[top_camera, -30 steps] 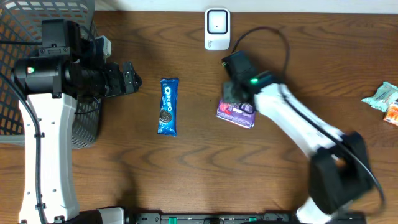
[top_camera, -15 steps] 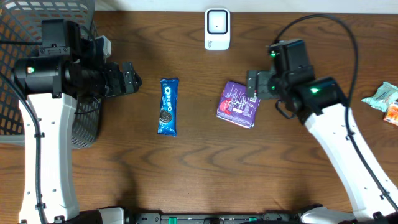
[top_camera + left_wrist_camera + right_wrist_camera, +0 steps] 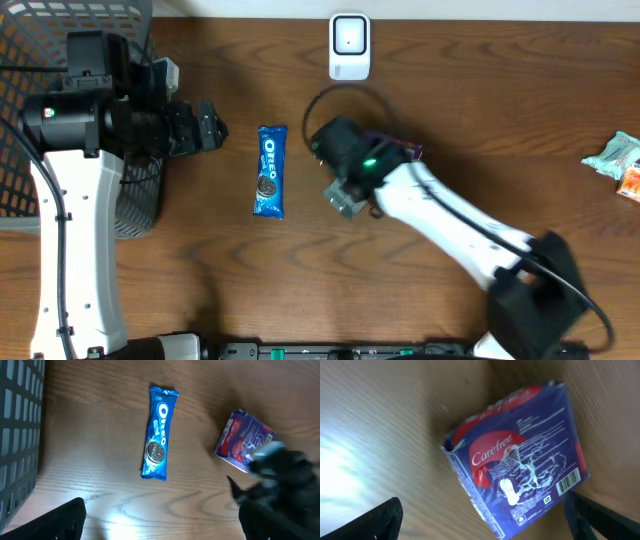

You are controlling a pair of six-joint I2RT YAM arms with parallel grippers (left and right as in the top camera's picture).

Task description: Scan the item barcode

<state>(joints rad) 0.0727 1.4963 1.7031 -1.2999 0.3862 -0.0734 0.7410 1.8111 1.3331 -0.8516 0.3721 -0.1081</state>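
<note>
Beneath right gripper (image 3: pixel 490 520): Carefree pack (image 3: pixel 517 467), now being approached, barcode (image 3: pixel 568 481) up.
Right jaws: spread wide, empty.
Scanner (image 3: pixel 348 45): at 12 o'clock, scan pending.

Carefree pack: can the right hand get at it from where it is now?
Probably yes. The right hand is open, and its wrist view shows the Carefree pack lying on the table right ahead of it, with nothing between them. The Oreo bar lies well apart.
</note>
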